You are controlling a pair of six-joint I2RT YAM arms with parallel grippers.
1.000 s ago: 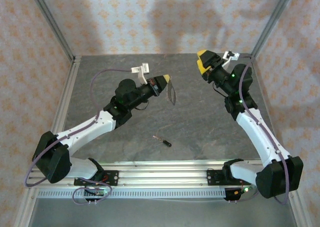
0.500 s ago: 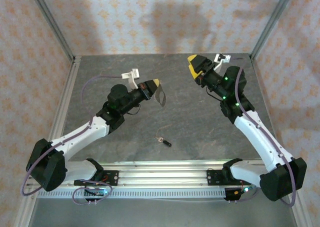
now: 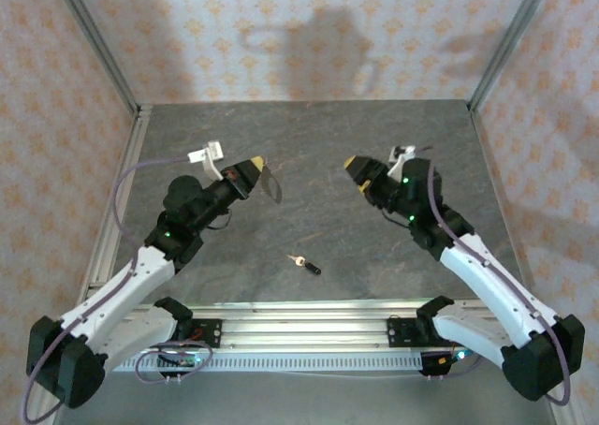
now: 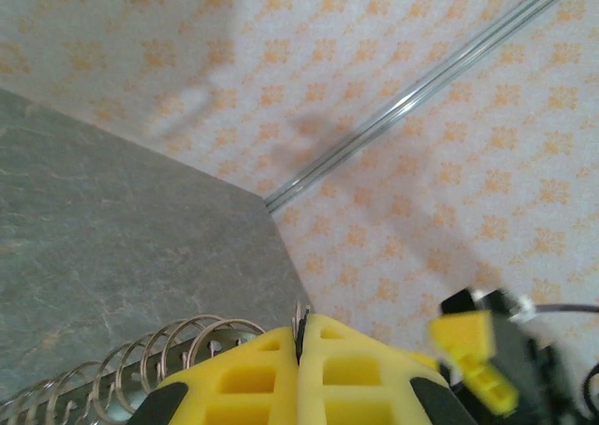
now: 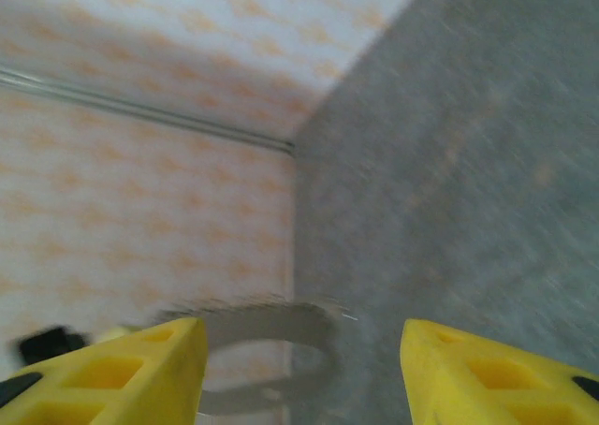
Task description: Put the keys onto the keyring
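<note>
Above the bench [image 3: 374, 256], your left end effector [image 3: 255, 168] clamped the keyring [image 3: 271, 187] for threading; your right end effector [image 3: 357, 168] stood apart, empty.

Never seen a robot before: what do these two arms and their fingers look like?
The left arm and right arm have white shells between black joints. Each ends in blocky yellow fingers with square hollows. A thin purple cable loops along each, and small green lights glow on them.
</note>
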